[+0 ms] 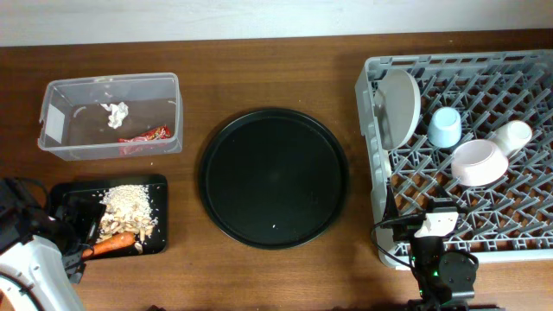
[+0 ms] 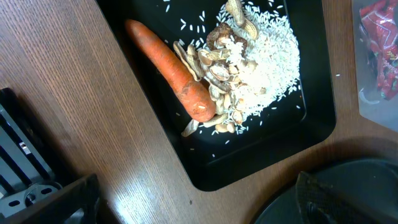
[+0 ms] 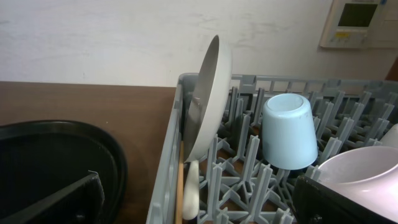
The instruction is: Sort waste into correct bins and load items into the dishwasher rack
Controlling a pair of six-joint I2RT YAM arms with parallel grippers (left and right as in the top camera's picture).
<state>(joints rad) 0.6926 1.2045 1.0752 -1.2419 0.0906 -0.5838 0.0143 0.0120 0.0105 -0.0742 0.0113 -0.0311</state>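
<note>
The clear tub (image 1: 54, 147) holds the white tissue (image 1: 114, 113) and red wrapper (image 1: 145, 136). The shallow black tray (image 1: 161, 183) holds rice (image 2: 267, 56), brown bits (image 2: 217, 71) and the carrot (image 2: 171, 68). My left gripper (image 1: 82, 226) is open and empty at that tray's left end, well above it. The grey rack (image 1: 518, 78) holds the upright plate (image 3: 208, 99), blue cup (image 3: 289, 130), pink bowl (image 1: 479, 162) and cream cup (image 1: 511, 136). The white fork (image 3: 191, 190) and chopstick (image 3: 180, 186) lie along its left wall. My right gripper (image 3: 199, 208) is open and empty over the rack's front left.
The large round black tray (image 1: 275, 177) sits between the bins and the rack, empty but for a small speck. Its rim shows in the left wrist view (image 2: 348, 186) and the right wrist view (image 3: 74, 149). A wall stands behind the table.
</note>
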